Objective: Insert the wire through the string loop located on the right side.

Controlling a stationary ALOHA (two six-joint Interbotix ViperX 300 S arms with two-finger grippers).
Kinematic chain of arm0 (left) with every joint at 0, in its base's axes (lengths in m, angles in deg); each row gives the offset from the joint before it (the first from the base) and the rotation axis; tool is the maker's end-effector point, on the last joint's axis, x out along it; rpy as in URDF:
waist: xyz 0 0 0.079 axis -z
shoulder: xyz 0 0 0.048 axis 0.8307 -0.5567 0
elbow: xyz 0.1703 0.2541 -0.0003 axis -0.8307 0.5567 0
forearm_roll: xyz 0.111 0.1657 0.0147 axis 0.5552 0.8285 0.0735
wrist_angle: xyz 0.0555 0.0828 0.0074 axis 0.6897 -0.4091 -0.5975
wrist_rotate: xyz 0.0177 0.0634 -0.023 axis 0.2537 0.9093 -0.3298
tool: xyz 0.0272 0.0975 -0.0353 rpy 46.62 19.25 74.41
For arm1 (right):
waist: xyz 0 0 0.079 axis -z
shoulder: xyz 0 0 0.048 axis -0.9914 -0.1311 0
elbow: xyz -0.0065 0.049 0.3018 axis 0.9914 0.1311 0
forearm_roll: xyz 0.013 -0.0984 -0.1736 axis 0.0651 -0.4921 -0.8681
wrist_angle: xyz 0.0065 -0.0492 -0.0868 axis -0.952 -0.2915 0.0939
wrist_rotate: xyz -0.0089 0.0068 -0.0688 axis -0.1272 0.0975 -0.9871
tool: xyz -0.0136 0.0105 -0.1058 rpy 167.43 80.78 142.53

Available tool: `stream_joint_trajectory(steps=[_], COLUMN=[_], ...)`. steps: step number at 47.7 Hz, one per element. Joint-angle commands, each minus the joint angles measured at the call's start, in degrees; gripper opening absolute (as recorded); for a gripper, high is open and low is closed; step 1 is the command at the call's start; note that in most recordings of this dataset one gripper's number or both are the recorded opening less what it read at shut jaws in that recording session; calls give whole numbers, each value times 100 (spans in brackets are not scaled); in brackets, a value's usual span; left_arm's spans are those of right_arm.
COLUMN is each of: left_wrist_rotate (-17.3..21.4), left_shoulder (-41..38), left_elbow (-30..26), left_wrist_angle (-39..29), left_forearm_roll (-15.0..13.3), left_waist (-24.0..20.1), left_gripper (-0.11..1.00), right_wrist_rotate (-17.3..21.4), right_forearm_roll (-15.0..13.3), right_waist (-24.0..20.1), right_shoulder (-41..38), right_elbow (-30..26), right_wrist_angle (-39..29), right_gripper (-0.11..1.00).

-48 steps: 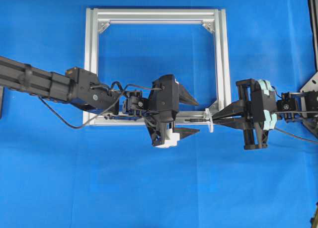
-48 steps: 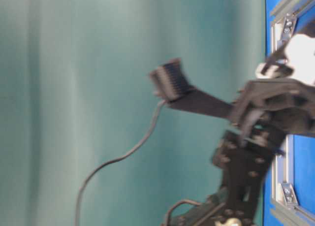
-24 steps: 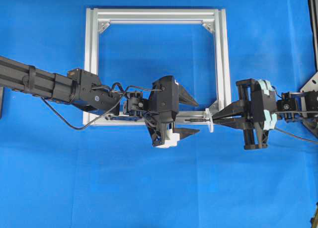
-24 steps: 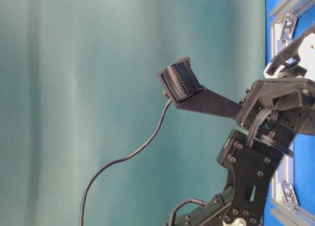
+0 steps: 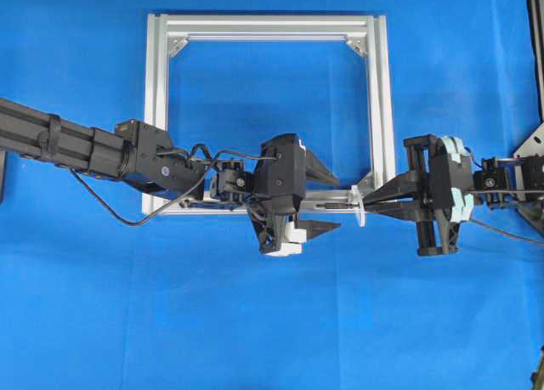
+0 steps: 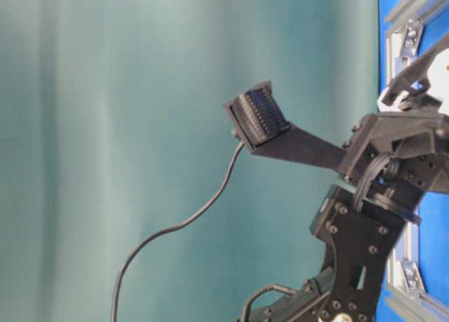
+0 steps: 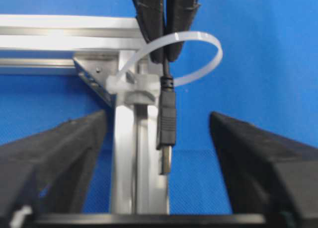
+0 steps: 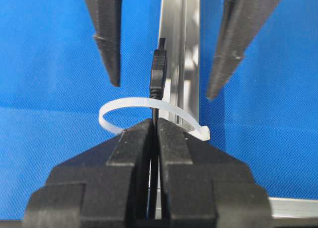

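The wire's black plug with its metal tip (image 7: pixel 167 119) has passed through the white string loop (image 7: pixel 202 49), which is tied to the silver frame bar (image 7: pixel 125 153). My right gripper (image 8: pixel 156 124) is shut on the thin wire just behind the loop (image 8: pixel 115 108), and the plug (image 8: pixel 159 73) sticks out beyond it. My left gripper (image 7: pixel 158 122) is open, with its fingers (image 7: pixel 59 156) on either side of the plug and not touching it. From overhead, the left gripper (image 5: pixel 333 203) faces the right gripper (image 5: pixel 374 201) across the loop (image 5: pixel 358 206).
The square aluminium frame (image 5: pixel 379 101) lies on the blue table, with corner brackets (image 5: pixel 177 45) inside it. The left arm (image 5: pixel 76 144) reaches in over the frame's near bar. A black mount (image 5: pixel 531 152) stands at the right edge.
The left wrist has shifted slightly, bringing its far finger nearer the bar, and the left arm has settled lower. The right gripper, wire and loop stay put.
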State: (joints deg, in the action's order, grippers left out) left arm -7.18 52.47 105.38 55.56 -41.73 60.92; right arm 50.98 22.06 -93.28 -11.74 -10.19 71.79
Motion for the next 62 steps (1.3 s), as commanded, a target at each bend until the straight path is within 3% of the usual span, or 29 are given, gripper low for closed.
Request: stream_joint_trajectory(steps=[1, 9, 11, 42, 48, 58, 62], left_wrist_rotate=[-9, 26, 35, 44, 44, 53, 62], left_shoulder=[158, 158, 158, 158, 167, 308, 457], left_elbow=[-105, -114, -114, -97, -97, 26, 167], left_wrist_angle=[44, 62, 62, 62, 62, 62, 62], left_forearm_roll=[9, 9, 9, 9, 9, 9, 18], left_waist=[18, 18, 9, 18, 18, 35, 44], left_gripper=[66, 15, 8, 8, 8, 8, 8], right_wrist_rotate=[0, 0, 0, 26, 35, 9, 0], right_forearm_roll=[0, 0, 0, 0, 88, 229, 229], right_waist=[9, 9, 9, 9, 9, 9, 9], right_shoulder=[35, 35, 35, 88, 88, 114, 114], right_elbow=[-97, -88, -88, -53, -53, -35, -35], right_wrist_angle=[26, 26, 26, -202, -211, -325, -325], right_gripper=[-4, -4, -4, 0, 22, 86, 94])
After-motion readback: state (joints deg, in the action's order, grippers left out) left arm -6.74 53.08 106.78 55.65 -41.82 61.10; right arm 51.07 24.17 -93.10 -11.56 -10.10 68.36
